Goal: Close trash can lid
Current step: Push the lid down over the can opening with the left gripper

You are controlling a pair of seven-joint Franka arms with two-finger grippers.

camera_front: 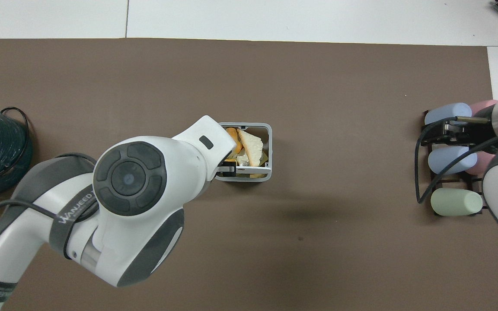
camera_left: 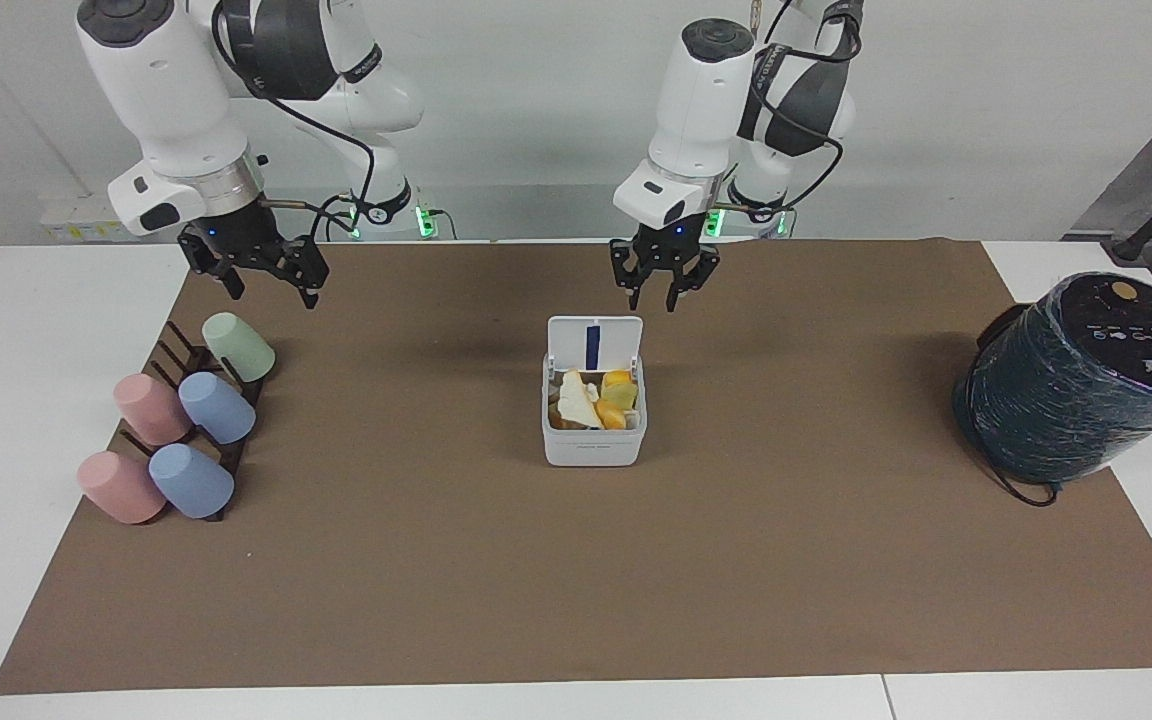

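Observation:
The trash can is a small white square box in the middle of the brown mat, filled with orange and white scraps; it also shows in the overhead view. Its lid stands upright and open on the edge nearer to the robots, its blue strip showing. My left gripper is open and empty in the air, over the mat just beside the upright lid, not touching it. In the overhead view the left arm's wrist covers part of the can. My right gripper is open and waits over the cup rack.
A dark rack with several pastel cups lies at the right arm's end of the mat. A large dark plastic-wrapped cylinder with a trailing cable stands at the left arm's end.

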